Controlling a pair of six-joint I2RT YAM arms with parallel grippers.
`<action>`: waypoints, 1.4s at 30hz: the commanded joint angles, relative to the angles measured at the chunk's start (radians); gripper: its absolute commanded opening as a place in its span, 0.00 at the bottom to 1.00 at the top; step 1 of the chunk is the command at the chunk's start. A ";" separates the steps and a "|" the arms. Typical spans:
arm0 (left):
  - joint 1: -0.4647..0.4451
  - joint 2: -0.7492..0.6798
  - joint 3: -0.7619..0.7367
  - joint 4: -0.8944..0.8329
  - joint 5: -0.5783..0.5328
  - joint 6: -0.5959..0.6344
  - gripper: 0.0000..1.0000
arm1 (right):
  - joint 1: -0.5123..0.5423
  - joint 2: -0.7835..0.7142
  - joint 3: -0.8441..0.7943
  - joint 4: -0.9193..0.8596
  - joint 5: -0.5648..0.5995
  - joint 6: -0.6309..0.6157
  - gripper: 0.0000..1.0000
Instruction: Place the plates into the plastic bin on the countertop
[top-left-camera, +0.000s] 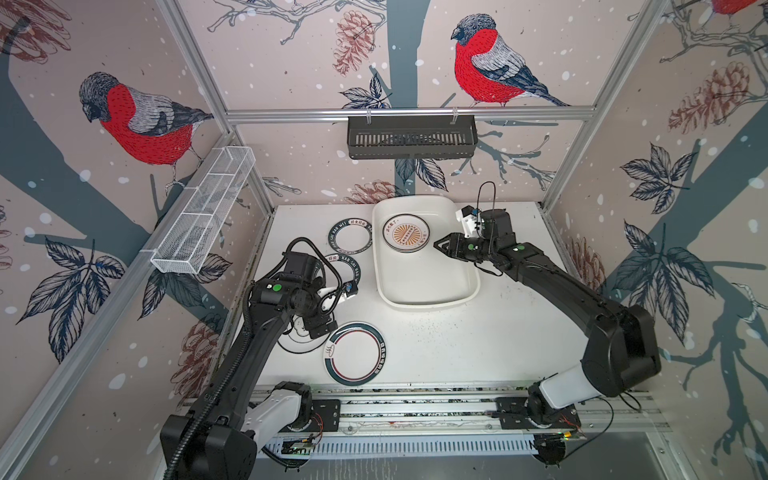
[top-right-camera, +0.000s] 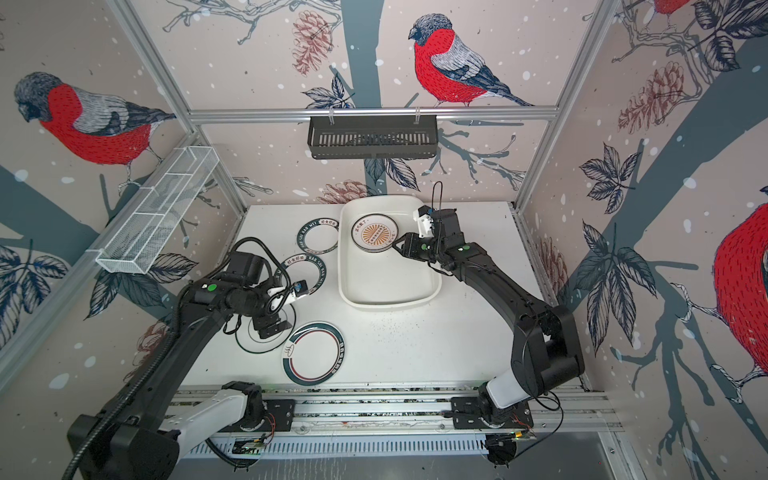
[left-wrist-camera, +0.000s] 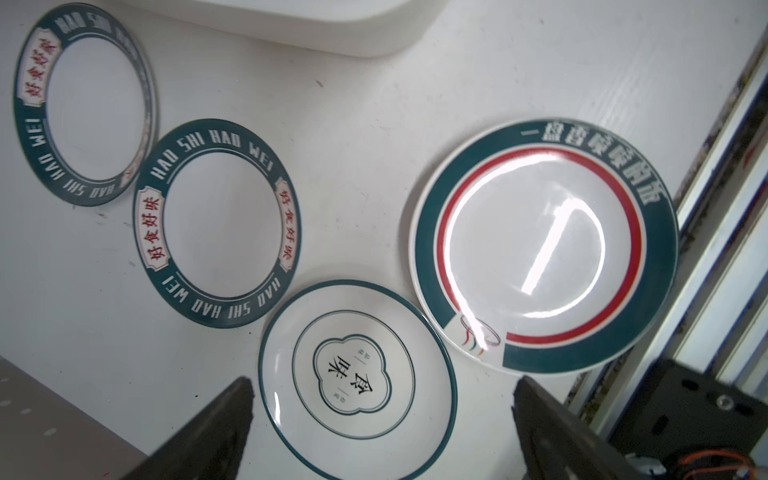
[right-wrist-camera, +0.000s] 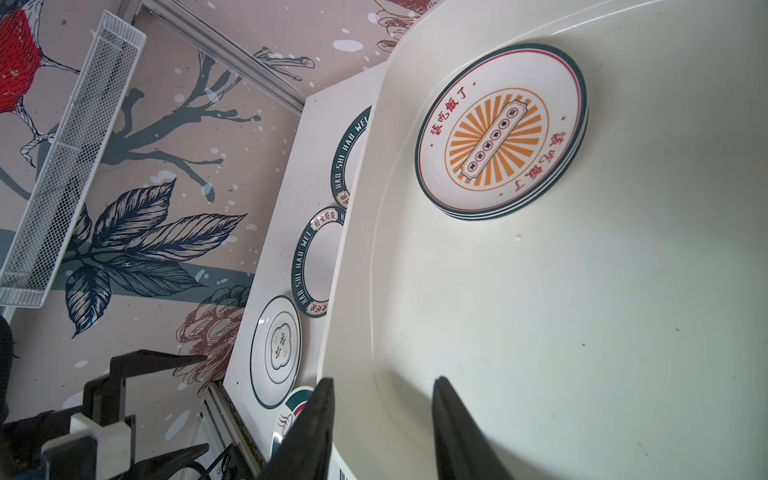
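I see the orange-sunburst white plates (right-wrist-camera: 498, 133) stacked in the white plastic bin (top-left-camera: 424, 282); 4 teal-trimmed plates (left-wrist-camera: 544, 245) wait on the white countertop (top-left-camera: 478, 345). Left gripper (left-wrist-camera: 382, 382) and right gripper (right-wrist-camera: 384, 380) gape empty.

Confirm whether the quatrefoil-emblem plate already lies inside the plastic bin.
No, the quatrefoil-emblem plate lies on the countertop, outside the plastic bin.

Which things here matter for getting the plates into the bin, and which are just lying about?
Job: bin; sunburst plates already in it; two lettered plates; emblem plate; red-ringed plate.
Lying about: black basket; mesh tray.
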 joint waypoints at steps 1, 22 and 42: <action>-0.032 -0.037 -0.055 -0.078 -0.031 0.161 0.97 | -0.001 -0.013 0.001 0.050 0.014 0.038 0.41; -0.246 -0.047 -0.290 0.058 -0.120 0.218 0.97 | -0.068 -0.109 -0.055 0.093 0.064 0.121 0.46; -0.389 -0.100 -0.411 0.140 -0.284 0.166 0.98 | -0.111 -0.109 -0.070 0.132 0.047 0.153 0.47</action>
